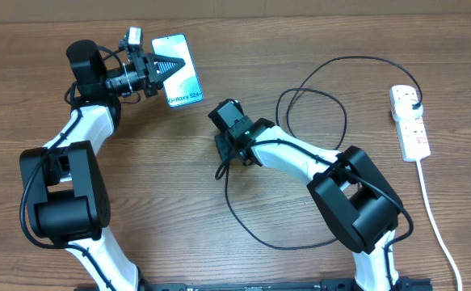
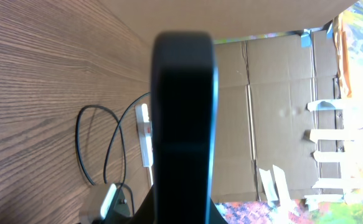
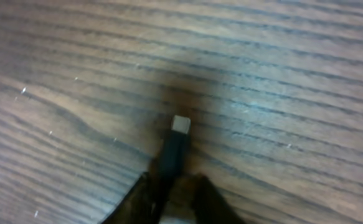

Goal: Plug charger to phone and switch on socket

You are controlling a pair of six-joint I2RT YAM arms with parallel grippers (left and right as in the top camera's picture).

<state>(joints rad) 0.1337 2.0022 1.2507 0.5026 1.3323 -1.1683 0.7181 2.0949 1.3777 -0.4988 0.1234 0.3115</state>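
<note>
The phone (image 1: 180, 71) has a lit light-blue screen facing up, with small text near its near end. My left gripper (image 1: 161, 68) is shut on its left long edge at the back left of the table. In the left wrist view the phone (image 2: 184, 112) shows edge-on as a dark bar between the fingers (image 2: 181, 214). My right gripper (image 1: 222, 164) is closing on the charger's connector end, with the small tip (image 3: 181, 124) sticking out past the fingers (image 3: 172, 186) just above the wood. The black cable (image 1: 316, 90) loops to a black plug (image 1: 414, 99) in the white socket (image 1: 413, 129).
The socket's white cord (image 1: 435, 214) runs down the right side to the front edge. The charger cable also loops near the table front (image 1: 259, 234). In the left wrist view the socket (image 2: 145, 140) and cardboard boxes (image 2: 281, 93) show behind the phone.
</note>
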